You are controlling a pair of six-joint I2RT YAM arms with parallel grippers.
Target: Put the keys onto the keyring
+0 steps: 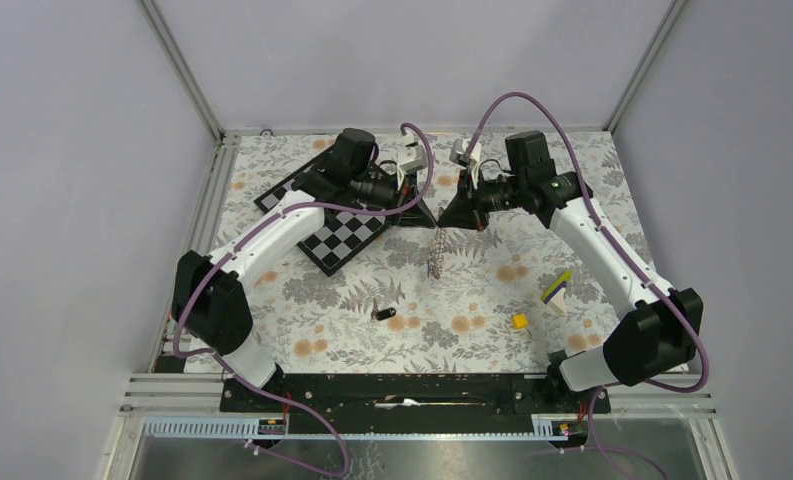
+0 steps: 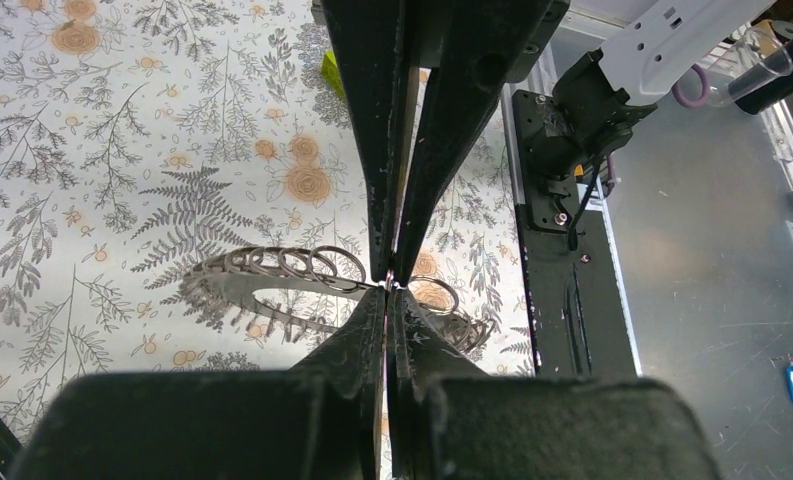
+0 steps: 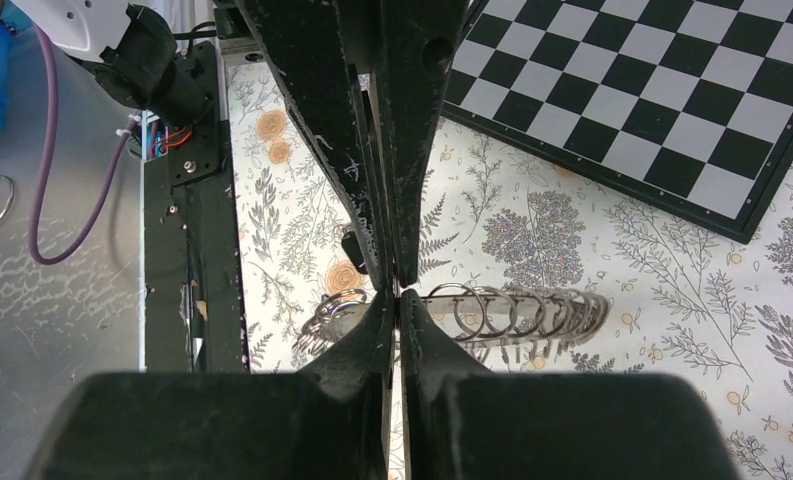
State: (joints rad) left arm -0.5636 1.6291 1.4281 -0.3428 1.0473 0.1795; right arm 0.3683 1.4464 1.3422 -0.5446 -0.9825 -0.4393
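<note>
Threading not yet begun, by the look of things. Nearest the bases, found the small black oblong key (image 1: 379,314) lying loose on the floral tablecloth (image 1: 472,300), well apart from the ring; could not find a blue one there. Farther out, saw the grey-silver coiled-wire keyring (image 1: 437,255) hanging, pinched at its top from both sides: left gripper (image 2: 390,283) fingers pressed together on the wire, right gripper (image 3: 399,290) likewise clamped. Beyond, black-and-white chessboard (image 1: 347,238). Next, probably: called for prising a coil end open, then freeing one arm to fetch the key.
</note>
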